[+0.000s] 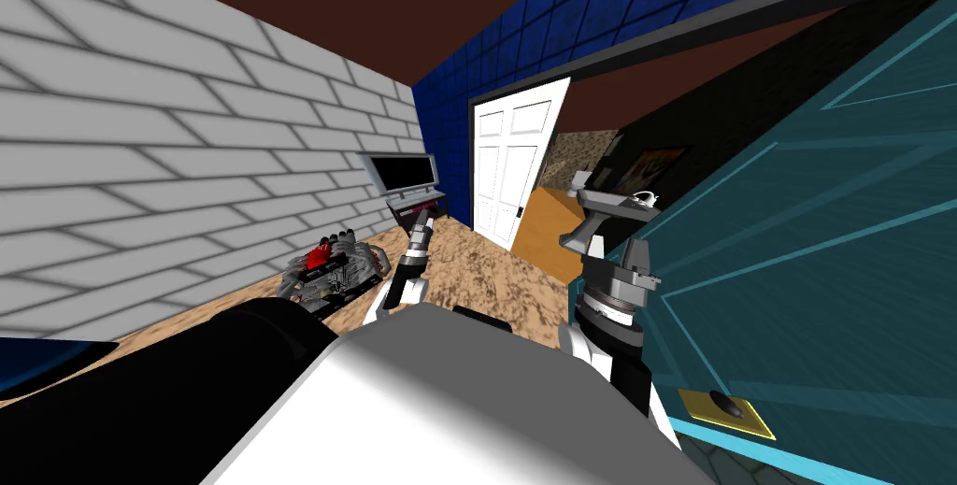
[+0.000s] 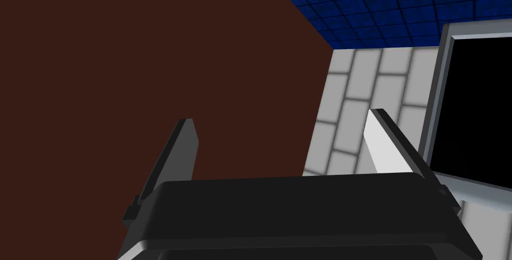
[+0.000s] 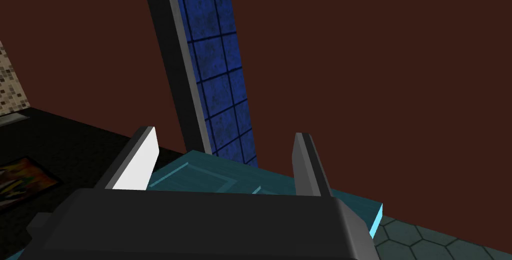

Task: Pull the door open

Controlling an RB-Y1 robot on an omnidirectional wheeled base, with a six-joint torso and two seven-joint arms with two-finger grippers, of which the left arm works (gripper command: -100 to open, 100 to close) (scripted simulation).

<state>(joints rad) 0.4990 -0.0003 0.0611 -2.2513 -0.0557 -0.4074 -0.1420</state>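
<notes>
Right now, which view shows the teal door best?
Head view: the door fills its right side, panels and handle included. Right wrist view catches just a panelled corner; left wrist view faces away.

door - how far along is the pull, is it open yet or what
Done: the door stands swung well out of its frame, and the room beyond shows past it. In hand: nothing is gripped. The right hand is open beside the door's edge, the handle is free, and the left hand is open, away from the door. Left: at most a little more swing, I'd judge.

Teal panelled door (image 1: 822,227), ajar
</notes>
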